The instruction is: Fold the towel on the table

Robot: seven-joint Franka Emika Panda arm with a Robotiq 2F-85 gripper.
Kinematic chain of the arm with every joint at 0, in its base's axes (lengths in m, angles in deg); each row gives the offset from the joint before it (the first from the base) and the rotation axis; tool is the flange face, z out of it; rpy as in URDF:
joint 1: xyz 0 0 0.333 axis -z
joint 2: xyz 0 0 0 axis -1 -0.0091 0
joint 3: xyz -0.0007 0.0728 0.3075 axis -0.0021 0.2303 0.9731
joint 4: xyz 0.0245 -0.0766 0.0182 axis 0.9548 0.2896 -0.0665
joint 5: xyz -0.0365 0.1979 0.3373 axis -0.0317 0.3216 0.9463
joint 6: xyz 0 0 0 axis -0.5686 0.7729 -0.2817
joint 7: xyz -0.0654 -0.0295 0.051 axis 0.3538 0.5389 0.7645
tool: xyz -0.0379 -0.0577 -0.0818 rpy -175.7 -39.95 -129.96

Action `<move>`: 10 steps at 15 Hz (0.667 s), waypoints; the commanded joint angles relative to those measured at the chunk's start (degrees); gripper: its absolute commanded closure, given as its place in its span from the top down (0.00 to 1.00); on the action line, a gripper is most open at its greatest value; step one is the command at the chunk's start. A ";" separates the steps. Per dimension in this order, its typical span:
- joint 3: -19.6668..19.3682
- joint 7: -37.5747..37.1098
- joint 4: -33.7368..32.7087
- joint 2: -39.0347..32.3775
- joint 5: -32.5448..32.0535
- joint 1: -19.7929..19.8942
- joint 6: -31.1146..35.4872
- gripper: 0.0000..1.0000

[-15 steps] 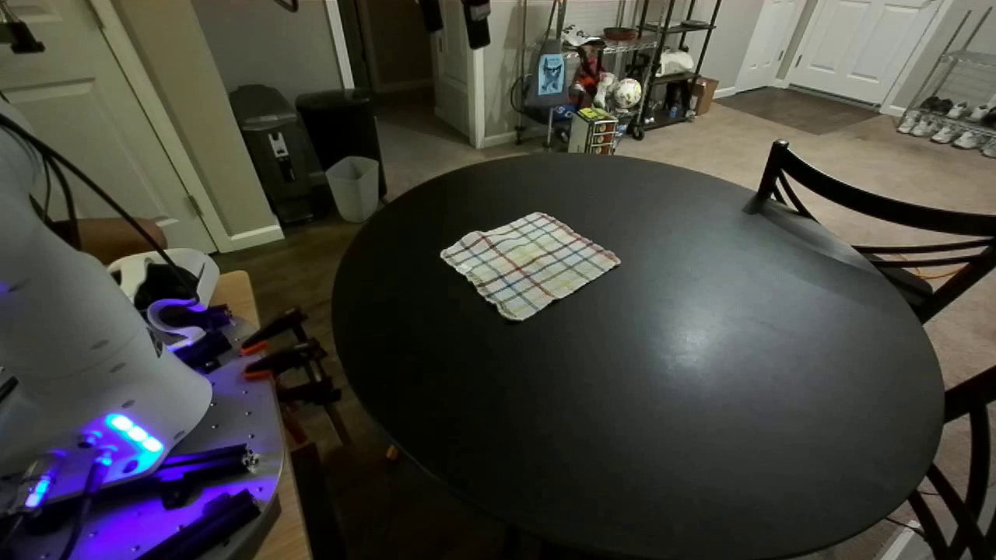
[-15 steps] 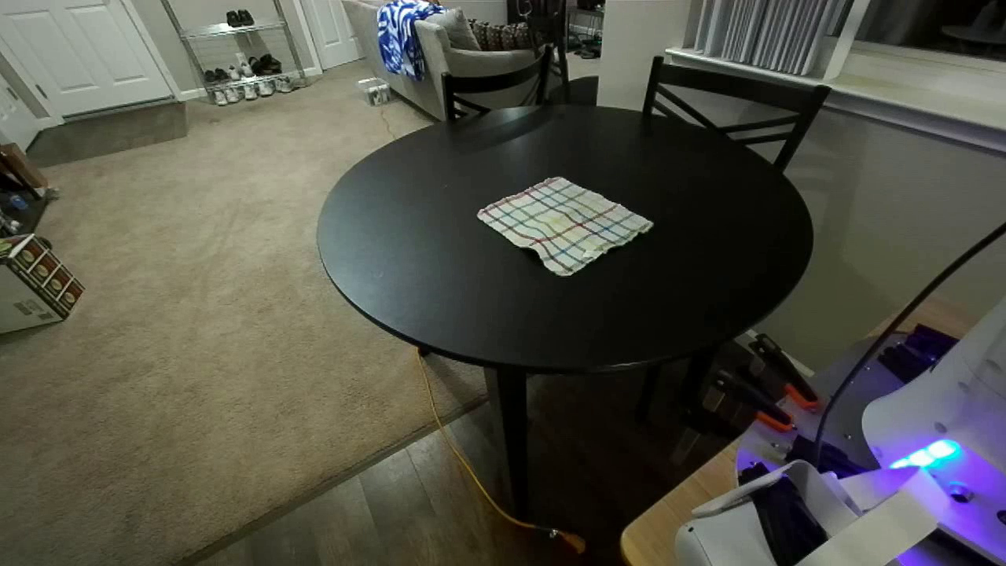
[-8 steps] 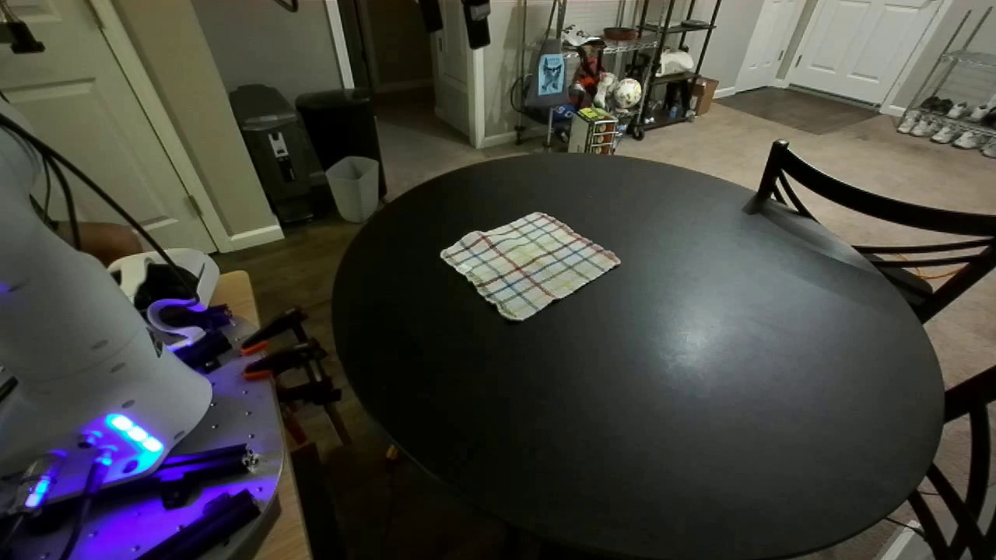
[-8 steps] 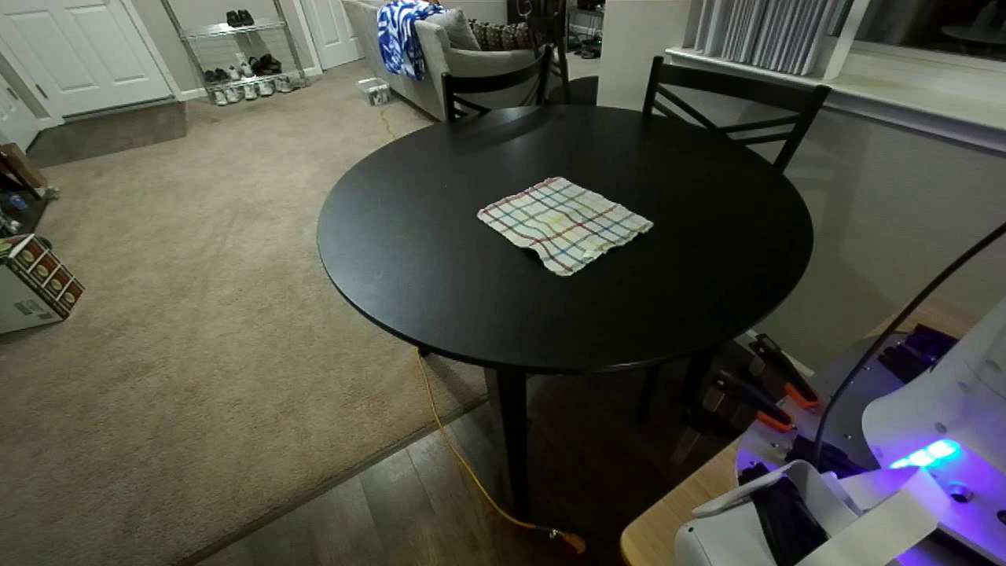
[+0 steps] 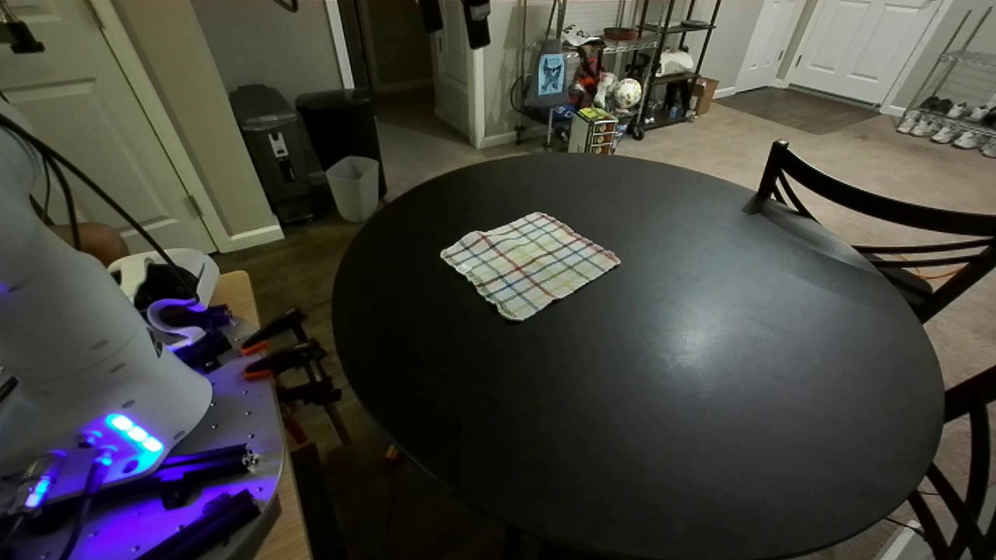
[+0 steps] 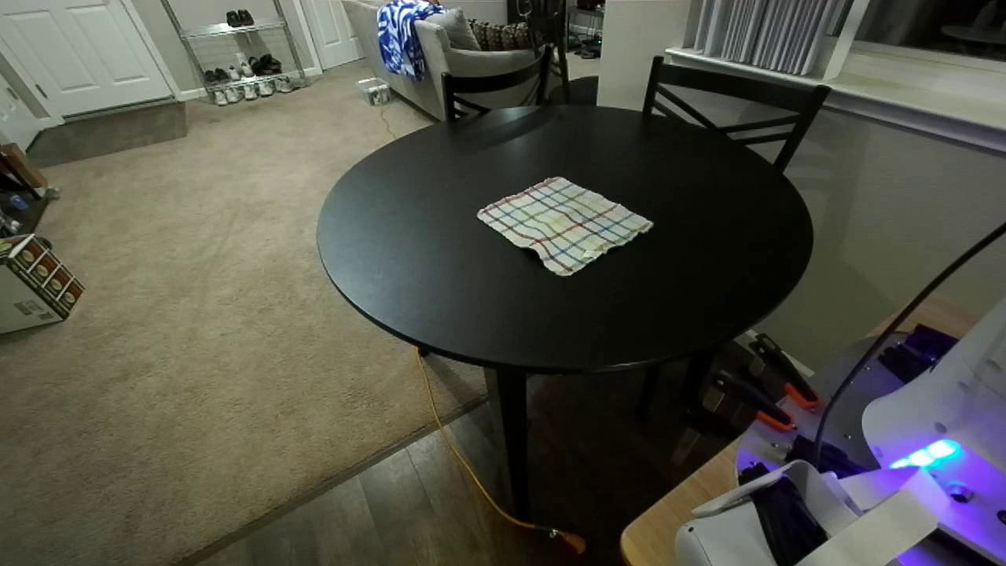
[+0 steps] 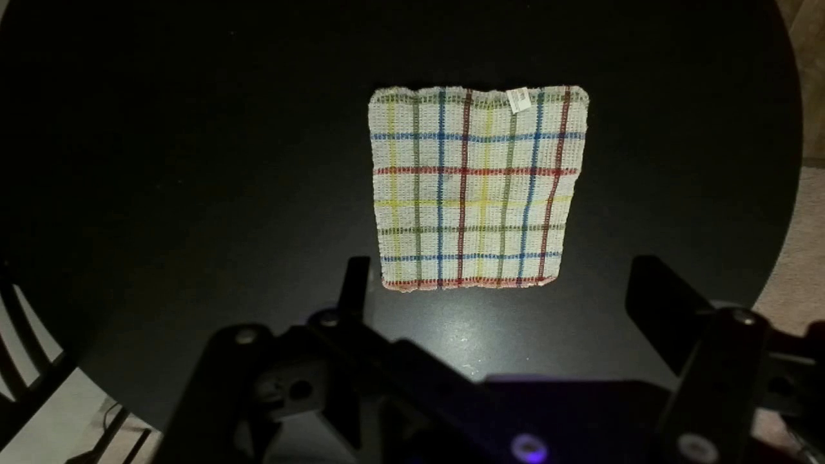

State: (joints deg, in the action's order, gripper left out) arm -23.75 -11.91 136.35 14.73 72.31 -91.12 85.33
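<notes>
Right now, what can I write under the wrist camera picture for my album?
The robot's open gripper faces a plaid towel spread out on the black table, not yet folded.

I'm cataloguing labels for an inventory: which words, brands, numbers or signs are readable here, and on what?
No text reads clearly.
White tag on the plaid towel: any print too small and blurred.
Printed carton on the carpet: markings too small to read.
Blue panel in the background: any lettering too blurred.
</notes>
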 commanded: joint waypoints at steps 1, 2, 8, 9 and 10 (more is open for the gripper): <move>0.84 0.38 -0.11 -0.09 0.48 1.02 -0.11 1.00; 0.84 0.38 -0.11 -0.09 0.48 1.02 -0.11 1.00; 4.53 -1.94 -0.31 -4.76 -1.07 -0.04 5.39 1.00; 6.06 -3.08 0.15 -6.56 -2.20 -0.05 8.86 1.00; 7.43 -4.38 0.55 -8.36 -3.54 0.16 12.38 1.00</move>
State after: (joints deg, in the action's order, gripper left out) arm -19.84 -12.77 136.53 11.74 71.80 -91.25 90.20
